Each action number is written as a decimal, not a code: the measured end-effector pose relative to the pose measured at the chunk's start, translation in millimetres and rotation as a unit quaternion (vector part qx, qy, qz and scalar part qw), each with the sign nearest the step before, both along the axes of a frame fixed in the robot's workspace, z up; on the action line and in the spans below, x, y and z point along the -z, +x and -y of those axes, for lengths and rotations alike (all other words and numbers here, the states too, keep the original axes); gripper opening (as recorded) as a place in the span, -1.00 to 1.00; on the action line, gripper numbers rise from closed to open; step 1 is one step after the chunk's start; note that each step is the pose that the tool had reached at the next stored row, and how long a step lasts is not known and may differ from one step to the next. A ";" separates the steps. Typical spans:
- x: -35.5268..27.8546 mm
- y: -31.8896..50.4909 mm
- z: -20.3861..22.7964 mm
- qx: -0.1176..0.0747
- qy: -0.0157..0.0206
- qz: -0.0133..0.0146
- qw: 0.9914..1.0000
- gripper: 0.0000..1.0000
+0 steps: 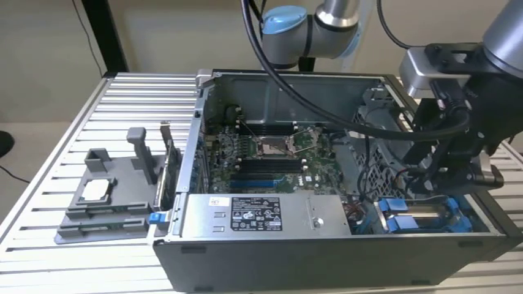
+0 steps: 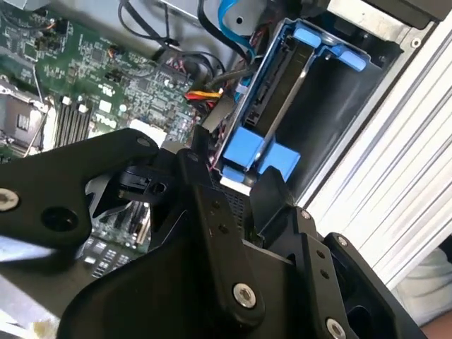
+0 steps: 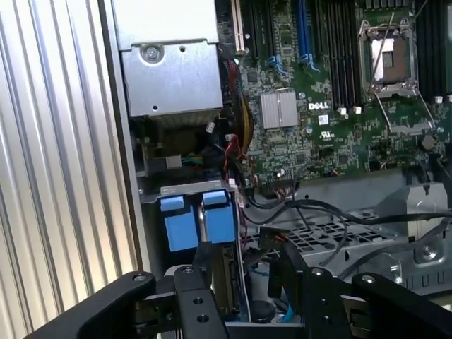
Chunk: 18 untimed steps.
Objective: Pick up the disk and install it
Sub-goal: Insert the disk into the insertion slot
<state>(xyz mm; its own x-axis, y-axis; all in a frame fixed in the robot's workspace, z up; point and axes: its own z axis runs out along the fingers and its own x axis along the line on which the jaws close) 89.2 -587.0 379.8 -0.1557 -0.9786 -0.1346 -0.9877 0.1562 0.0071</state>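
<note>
Gripper [image 2: 233,169], wide and empty, just above the disk [image 1: 427,215] inside the computer case [image 1: 327,257]

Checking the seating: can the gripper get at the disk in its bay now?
Probably yes: the gripper hangs just above the disk, the case is open on top, and no cable lies across the disk.
</note>
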 end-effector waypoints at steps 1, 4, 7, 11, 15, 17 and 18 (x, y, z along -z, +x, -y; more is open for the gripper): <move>0.4 0.0 -3.0 0.000 0.000 0.000 1.000 1.00; 0.9 0.1 -9.5 0.002 0.000 0.000 1.000 1.00; 1.1 1.6 -10.7 0.011 0.000 0.000 1.000 1.00; 1.5 1.8 -10.8 0.037 0.000 0.000 0.999 1.00; 3.7 1.9 -11.0 0.046 0.000 0.000 0.999 1.00; 4.7 1.8 -11.5 0.046 0.000 0.002 0.999 1.00; 5.0 1.9 -11.9 0.046 0.000 0.003 0.999 1.00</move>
<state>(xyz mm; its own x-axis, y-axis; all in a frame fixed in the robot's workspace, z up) 91.1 -575.1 374.7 -0.2451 -0.9599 -0.1363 -0.9690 0.2471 0.0017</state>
